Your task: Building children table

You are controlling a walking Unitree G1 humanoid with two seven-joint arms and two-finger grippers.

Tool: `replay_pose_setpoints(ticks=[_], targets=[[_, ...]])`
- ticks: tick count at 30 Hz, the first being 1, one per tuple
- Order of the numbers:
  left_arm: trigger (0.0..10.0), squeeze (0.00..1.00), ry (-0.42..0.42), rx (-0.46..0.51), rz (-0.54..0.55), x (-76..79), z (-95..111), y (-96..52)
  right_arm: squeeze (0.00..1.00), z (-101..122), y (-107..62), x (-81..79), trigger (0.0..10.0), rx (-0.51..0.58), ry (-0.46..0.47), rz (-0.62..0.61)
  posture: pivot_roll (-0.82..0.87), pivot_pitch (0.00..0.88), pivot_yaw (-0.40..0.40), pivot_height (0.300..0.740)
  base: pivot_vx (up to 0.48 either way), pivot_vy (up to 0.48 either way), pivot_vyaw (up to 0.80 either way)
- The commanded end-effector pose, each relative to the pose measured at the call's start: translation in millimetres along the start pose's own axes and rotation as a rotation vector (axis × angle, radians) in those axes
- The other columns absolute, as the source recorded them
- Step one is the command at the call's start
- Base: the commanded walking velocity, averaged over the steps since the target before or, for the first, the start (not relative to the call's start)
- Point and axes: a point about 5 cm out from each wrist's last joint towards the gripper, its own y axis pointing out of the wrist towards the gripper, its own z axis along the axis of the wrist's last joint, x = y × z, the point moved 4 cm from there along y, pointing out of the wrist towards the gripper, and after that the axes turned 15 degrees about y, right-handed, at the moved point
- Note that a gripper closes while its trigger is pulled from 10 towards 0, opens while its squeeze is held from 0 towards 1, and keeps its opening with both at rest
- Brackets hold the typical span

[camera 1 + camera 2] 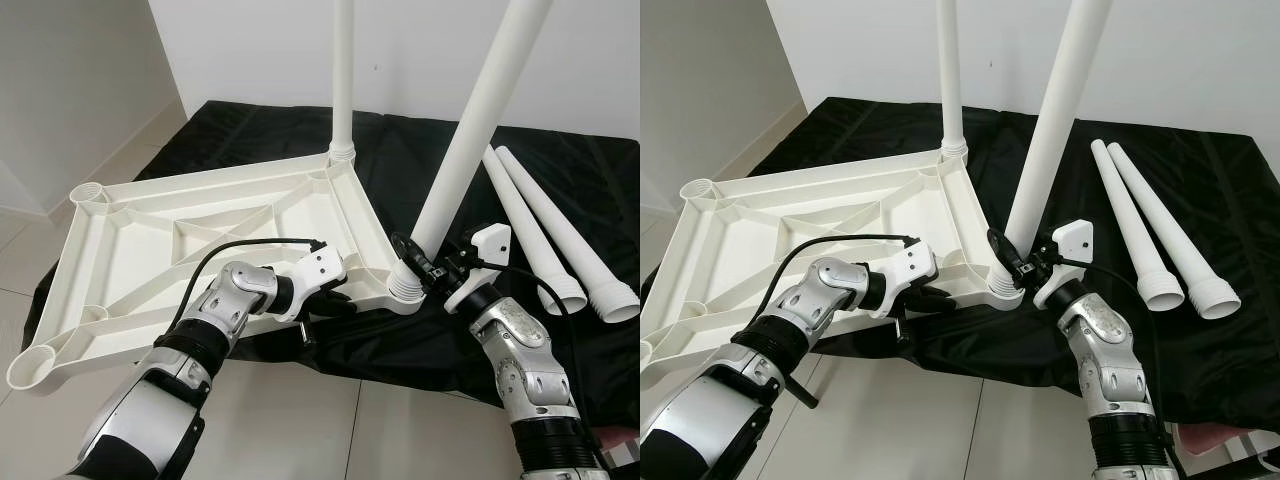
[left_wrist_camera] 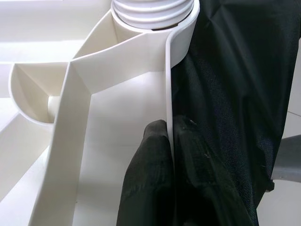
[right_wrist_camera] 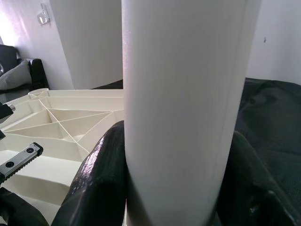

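While its top is cut off, right gripper (image 1: 418, 262) clamps leg (image 1: 462, 135).

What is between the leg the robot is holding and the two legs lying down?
Just bare black cloth lies between the held leg and the two loose legs, seen in both eye views.
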Motion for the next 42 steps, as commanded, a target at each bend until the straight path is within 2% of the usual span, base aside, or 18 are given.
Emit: replay_pose_setpoints(ticks=[1, 9, 17, 29, 35, 42], targets=[[10.0, 0.0, -0.014, 0.001, 0.001, 3.2, -3.8, -0.9, 0.0, -7.4, -2.8, 0.6, 10.0, -0.027, -0.001, -0.005, -0.18, 0.104, 0.086, 0.74, 0.0, 0.0, 0.0], [10.0, 0.0, -0.011, -0.001, -0.006, 4.4, -4.5, -1.3, 0.0, -7.4, -3.4, -2.3, 10.0, -0.05, -0.058, 0.021, -0.18, 0.099, 0.088, 0.74, 0.0, 0.0, 0.0], [10.0, 0.0, -0.01, -0.002, -0.006, 3.8, -4.1, -1.1, 0.0, -12.9, -7.0, -3.1, 10.0, -0.077, -0.057, 0.032, -0.18, 0.101, 0.089, 0.74, 0.0, 0.0, 0.0], [10.0, 0.0, -0.014, -0.001, -0.004, 3.6, -3.8, -1.7, 0.0, -19.7, -7.9, -4.8, 10.0, -0.116, -0.106, 0.06, -0.18, 0.112, 0.09, 0.74, 0.0, 0.0, 0.0], [10.0, 0.0, -0.016, 0.003, -0.002, 3.8, -3.5, -2.1, 0.0, -26.0, -8.1, -6.1, 10.0, -0.137, -0.096, 0.07, -0.17, 0.116, 0.089, 0.74, 0.0, 0.0, 0.0], [10.0, 0.0, -0.015, 0.001, -0.002, 3.6, -4.2, -2.9, 0.0, -30.6, -5.9, -1.3, 10.0, -0.18, 0.008, 0.079, -0.17, 0.105, 0.09, 0.74, 0.0, 0.0, 0.0]])
